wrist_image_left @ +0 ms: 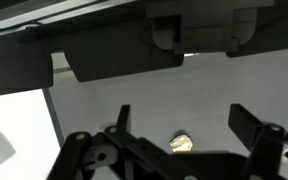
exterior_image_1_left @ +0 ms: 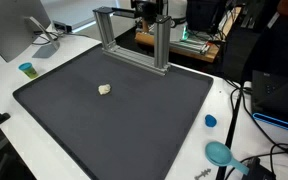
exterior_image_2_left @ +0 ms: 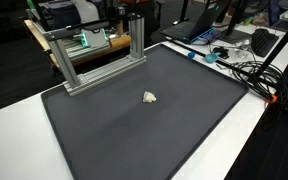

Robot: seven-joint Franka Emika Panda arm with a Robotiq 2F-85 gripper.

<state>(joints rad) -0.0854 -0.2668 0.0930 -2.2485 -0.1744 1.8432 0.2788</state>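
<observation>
The thing nearest the tool is a small crumpled whitish lump (exterior_image_1_left: 105, 89) (could be paper or a bit of food, too small to tell). It lies alone on the dark mat (exterior_image_1_left: 134, 125), roughly in the middle and a bit toward the back edge, with nothing touching it. The same goes for the other angle, where the lump (exterior_image_2_left: 150, 97) lies flat on the mat (exterior_image_2_left: 114, 130), well apart from everything else.

In the wrist view the lump (wrist_image_left: 182, 143) shows low in the picture, between the two fingers. The tool (wrist_image_left: 181, 112) is spread wide, jaws far apart, with only the lump and bare mat showing between them. It looks clear of the lump, though the black linkage hides the lump's lower edge. I can't pick out the tool for sure in either exterior view.

Behind the lump, an aluminium frame (exterior_image_1_left: 134, 38) stands along the far edge of the mat, upright posts with a bar across the top. It is also plain in an exterior view (exterior_image_2_left: 89, 55).

The mat covers most of a white table (exterior_image_1_left: 69, 48). Off the mat there's a little blue cup (exterior_image_1_left: 26, 69) near one corner, and a flat blue disc (exterior_image_1_left: 210, 121) just beside the opposite edge. A tangle of cables (exterior_image_2_left: 246, 68) lies on the table past the mat.
</observation>
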